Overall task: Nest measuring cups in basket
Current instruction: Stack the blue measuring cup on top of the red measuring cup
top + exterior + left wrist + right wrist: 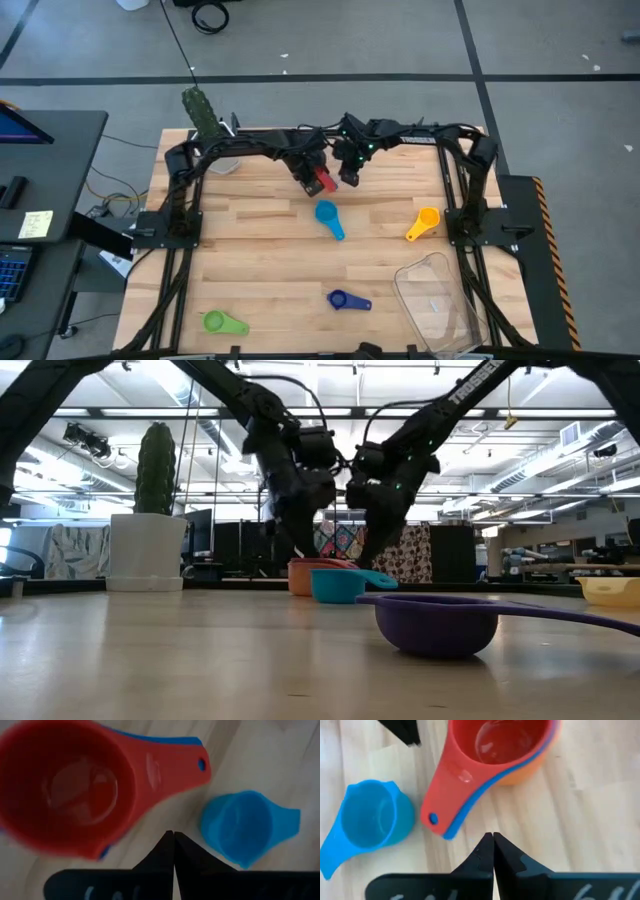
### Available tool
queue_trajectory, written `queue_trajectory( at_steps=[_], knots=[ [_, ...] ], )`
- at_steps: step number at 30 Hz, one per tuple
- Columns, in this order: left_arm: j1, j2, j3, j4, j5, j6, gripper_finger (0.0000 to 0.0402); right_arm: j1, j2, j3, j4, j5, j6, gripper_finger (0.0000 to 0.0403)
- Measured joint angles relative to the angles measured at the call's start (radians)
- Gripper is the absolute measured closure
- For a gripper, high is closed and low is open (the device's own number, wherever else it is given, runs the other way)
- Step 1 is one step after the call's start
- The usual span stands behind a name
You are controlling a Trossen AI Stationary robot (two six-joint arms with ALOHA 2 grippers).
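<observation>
We see a red cup point(324, 182), light blue cup point(328, 218), yellow cup point(423, 223), dark blue cup point(346, 299), green cup point(222, 322) and clear basket point(440, 300) on our pale wood-striped table point(260, 250).

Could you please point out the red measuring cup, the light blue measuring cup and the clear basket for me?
red measuring cup point(495, 742): right wrist view, on its bowl.
light blue measuring cup point(240, 827): left wrist view, inside its bowl.
basket point(436, 266): high view, on its far rim.
</observation>
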Motion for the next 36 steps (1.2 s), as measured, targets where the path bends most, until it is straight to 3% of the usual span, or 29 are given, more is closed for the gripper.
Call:
queue_trajectory(
  at_steps=[9,16,27,36],
  knots=[
    [-0.022,-0.200,0.000,-0.275,-0.011,-0.021,0.0395,0.003,-0.260,0.000,-0.248,0.122,-0.114,0.0399],
    [-0.056,-0.350,-0.001,-0.375,-0.026,-0.123,0.0395,0.002,-0.397,0.000,-0.393,0.127,-0.152,0.0399],
    [-0.160,-0.398,-0.002,-0.488,-0.039,-0.280,0.0395,0.000,-0.438,0.000,-0.484,0.142,-0.153,0.0370],
    [-0.214,-0.391,-0.003,-0.414,-0.060,-0.217,0.0389,0.001,-0.436,0.000,-0.492,0.143,-0.210,0.0329]
  ],
)
